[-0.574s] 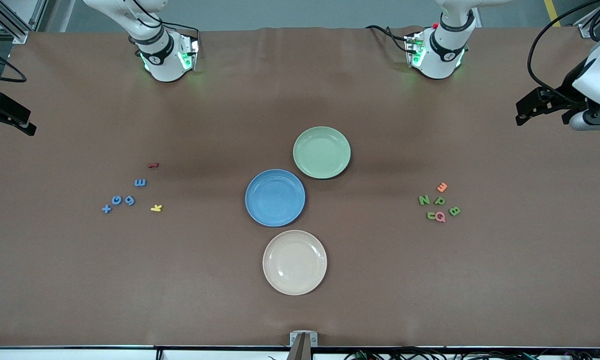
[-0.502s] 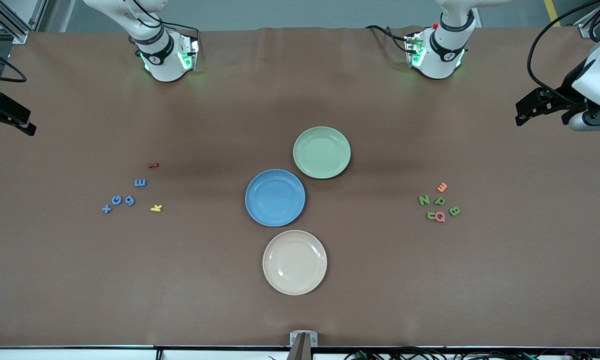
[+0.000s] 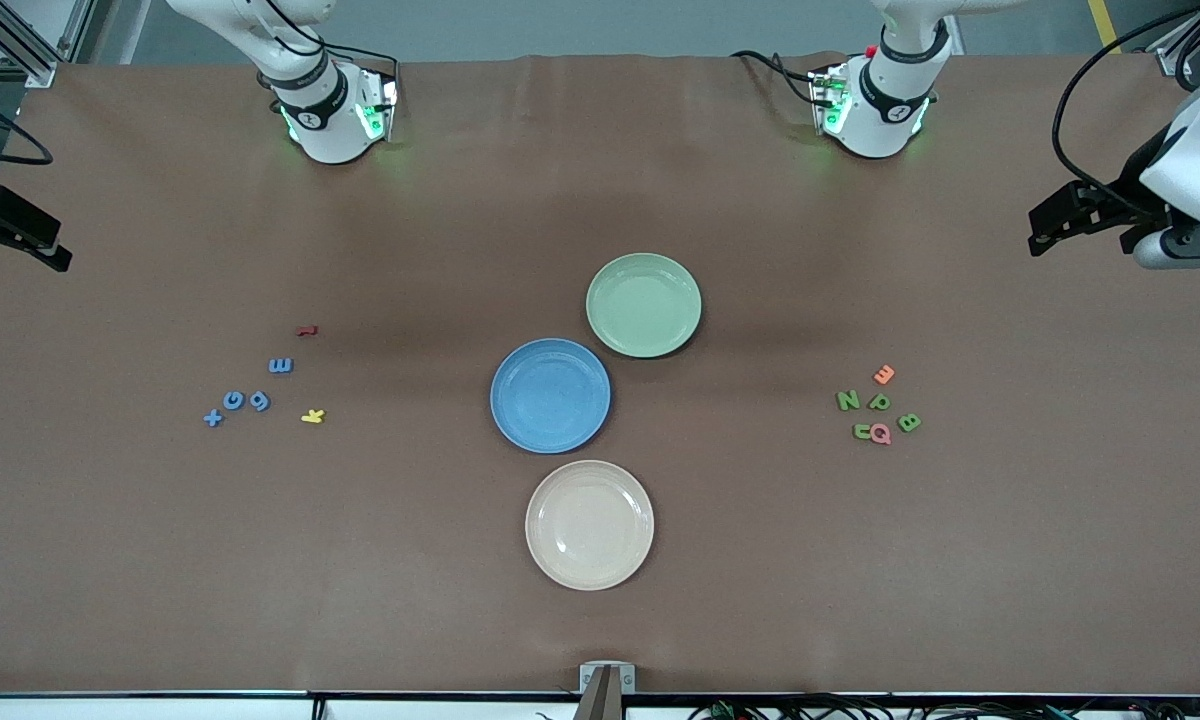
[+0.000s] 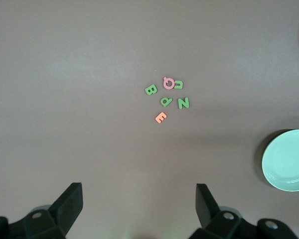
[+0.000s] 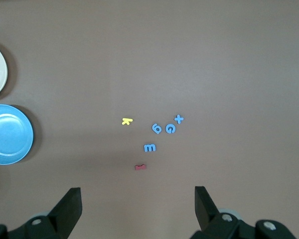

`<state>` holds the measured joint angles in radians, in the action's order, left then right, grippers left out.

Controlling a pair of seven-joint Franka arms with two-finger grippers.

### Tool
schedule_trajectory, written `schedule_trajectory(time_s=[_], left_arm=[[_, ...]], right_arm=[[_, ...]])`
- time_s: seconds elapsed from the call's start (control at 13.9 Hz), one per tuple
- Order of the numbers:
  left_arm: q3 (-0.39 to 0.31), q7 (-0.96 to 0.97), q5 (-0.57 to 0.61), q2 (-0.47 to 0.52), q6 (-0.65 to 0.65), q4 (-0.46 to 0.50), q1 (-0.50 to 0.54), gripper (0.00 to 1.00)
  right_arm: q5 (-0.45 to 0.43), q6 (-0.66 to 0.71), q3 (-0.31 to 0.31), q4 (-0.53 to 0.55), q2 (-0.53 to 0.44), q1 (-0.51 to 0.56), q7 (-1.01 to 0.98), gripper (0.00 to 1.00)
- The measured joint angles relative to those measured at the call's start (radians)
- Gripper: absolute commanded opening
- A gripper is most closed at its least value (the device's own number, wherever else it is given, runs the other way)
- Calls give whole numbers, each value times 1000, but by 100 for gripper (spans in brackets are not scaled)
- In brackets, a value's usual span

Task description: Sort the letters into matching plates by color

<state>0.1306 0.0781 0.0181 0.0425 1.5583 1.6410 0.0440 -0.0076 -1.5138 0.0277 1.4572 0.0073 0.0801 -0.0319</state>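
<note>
Blue foam +, G, 9, E (image 3: 280,365), green foam N (image 3: 848,401), P, B

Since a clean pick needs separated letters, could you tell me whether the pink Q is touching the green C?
Touching. In the left wrist view the pink Q overlaps the edge of the green C with no table showing between them; the front view shows the same.

Table (image 3: 160,560) cover: brown, matt, paper- or cloth-like, faint creases near the arm bases. Blue plate (image 3: 550,396), green plate (image 3: 643,305) and cream plate (image 3: 589,524): smooth plastic look, mostly matt, cream one has soft sheen spots. Blue letters (image 3: 235,400) and green letters (image 3: 875,410): flat, matt, foam-like. Left gripper (image 4: 139,211) and right gripper (image 5: 138,209): fingers of matt black plastic. Arm bases (image 3: 330,120): glossy white shells.
</note>
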Motion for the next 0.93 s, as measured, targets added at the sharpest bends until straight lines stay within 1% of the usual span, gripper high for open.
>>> schedule_trajectory(time_s=[0.22, 0.36, 0.5, 0.65, 0.79, 0.93], left_arm=[[0, 0, 0, -69, 19, -6, 0, 100], [-1, 0, 0, -109, 67, 14, 1, 100], [2, 0, 0, -134, 163, 74, -4, 100], [7, 3, 0, -147, 307, 166, -15, 100], [14, 4, 0, -165, 418, 246, -24, 100], [22, 5, 0, -192, 512, 307, -30, 96]], right_arm=[[0, 0, 0, 0, 0, 0, 0, 100], [0, 0, 0, 0, 0, 1, 0, 100], [0, 2, 0, 0, 6, 1, 0, 100], [0, 5, 1, 1, 20, 1, 0, 100], [0, 6, 3, 2, 45, 1, 0, 100], [-2, 7, 2, 4, 71, 1, -8, 100]])
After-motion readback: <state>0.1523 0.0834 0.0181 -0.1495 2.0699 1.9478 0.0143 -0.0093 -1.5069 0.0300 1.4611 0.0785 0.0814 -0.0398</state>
